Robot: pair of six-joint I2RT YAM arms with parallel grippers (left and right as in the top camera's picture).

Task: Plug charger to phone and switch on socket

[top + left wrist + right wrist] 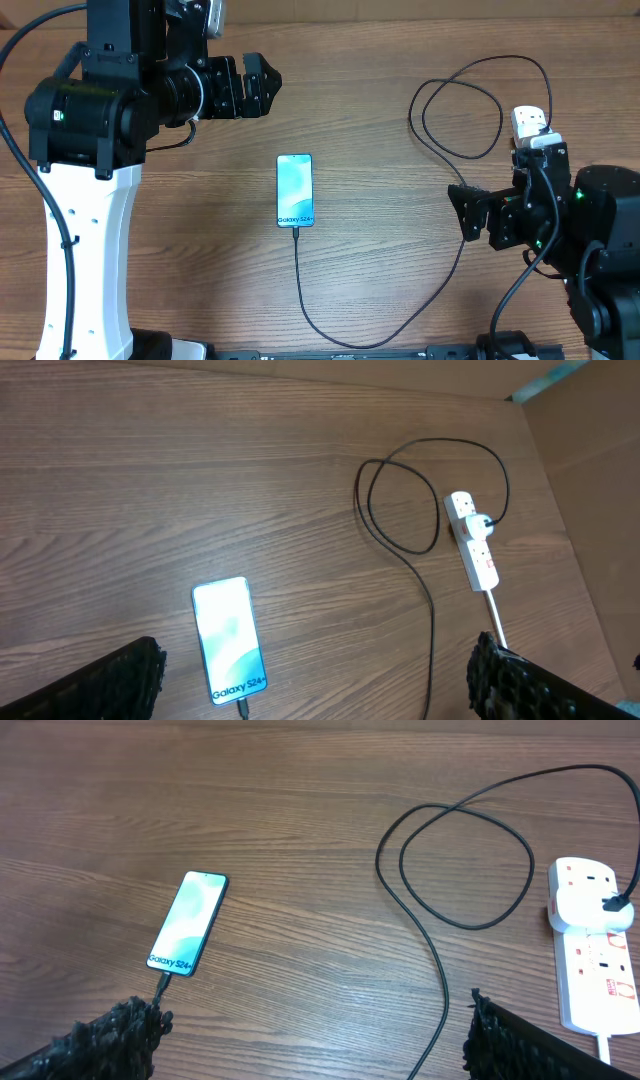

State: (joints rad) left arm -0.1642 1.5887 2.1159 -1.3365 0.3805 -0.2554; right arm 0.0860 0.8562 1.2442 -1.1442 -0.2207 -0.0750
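Note:
The phone (pixel 295 190) lies flat mid-table, its light-blue screen lit. The charger (pixel 300 285), a thin black cable, has its connector in the phone's near end, curves along the front edge, rises to the right and loops (pixel 460 105) toward the socket (pixel 530 124). The right arm hides part of this white socket. In the right wrist view, the black plug (pixel 615 903) sits in the socket (pixel 595 945). My left gripper (pixel 270 85) hangs open, up and left of the phone. My right gripper (pixel 456 212) is open beside the cable, holding nothing.
The socket's thick white cord (pixel 494 622) runs off toward the table's near right. A cardboard wall (pixel 590 470) borders the table beyond the socket. Bare wood lies all round the phone (pixel 230 640).

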